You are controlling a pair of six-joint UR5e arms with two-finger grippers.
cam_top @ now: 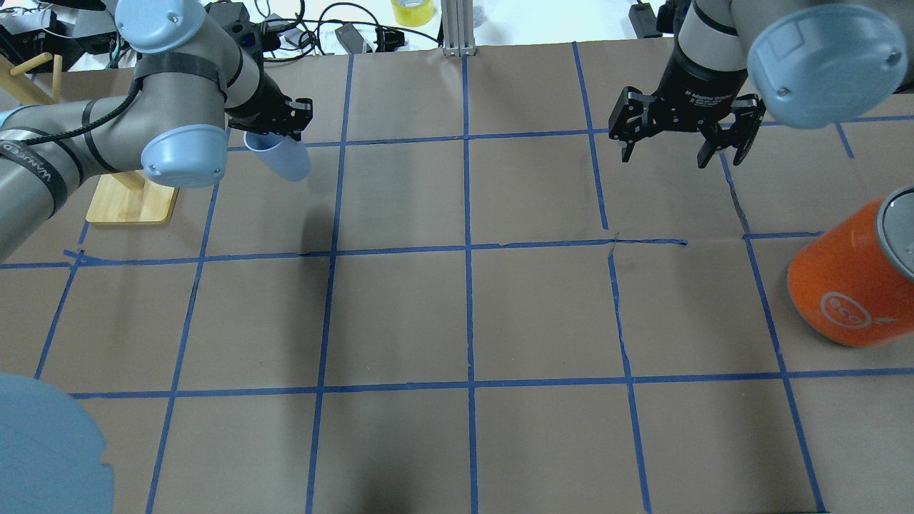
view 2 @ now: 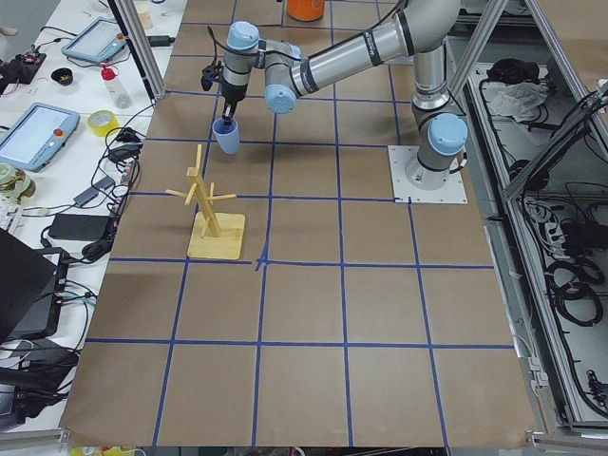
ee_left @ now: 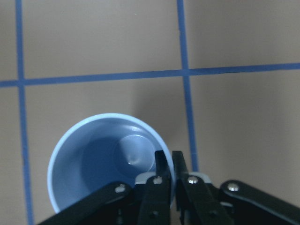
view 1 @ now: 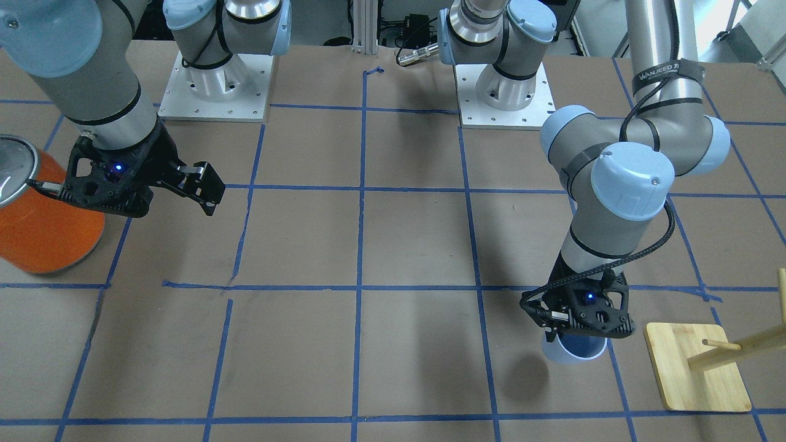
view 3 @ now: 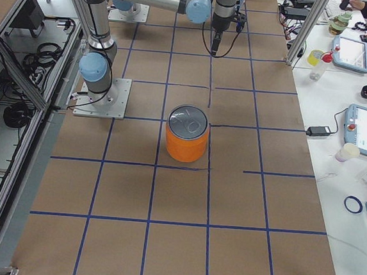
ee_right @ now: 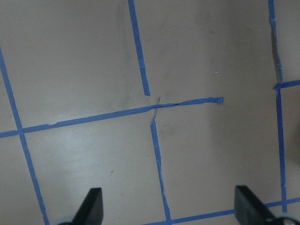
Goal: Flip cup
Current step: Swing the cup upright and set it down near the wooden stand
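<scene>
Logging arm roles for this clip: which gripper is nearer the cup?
Left. The left gripper pinches the cup by its rim. The right gripper hangs open far off on the other side, near the orange canister.

A brown paper surface (cam_top: 543, 314) carries a grid of blue tape lines (cam_top: 400, 250). In the overhead view, an orange canister (cam_top: 850, 289) with a silver top (view 3: 188, 122) stands upright at 3 o'clock, near the edge, with a white round logo on its side. At about 10 o'clock a wooden peg rack (view 2: 203, 195) rises from its flat base (view 1: 694, 387). Beyond the far edge, at 12 o'clock, lies a yellow tape roll (cam_top: 412, 11).
</scene>
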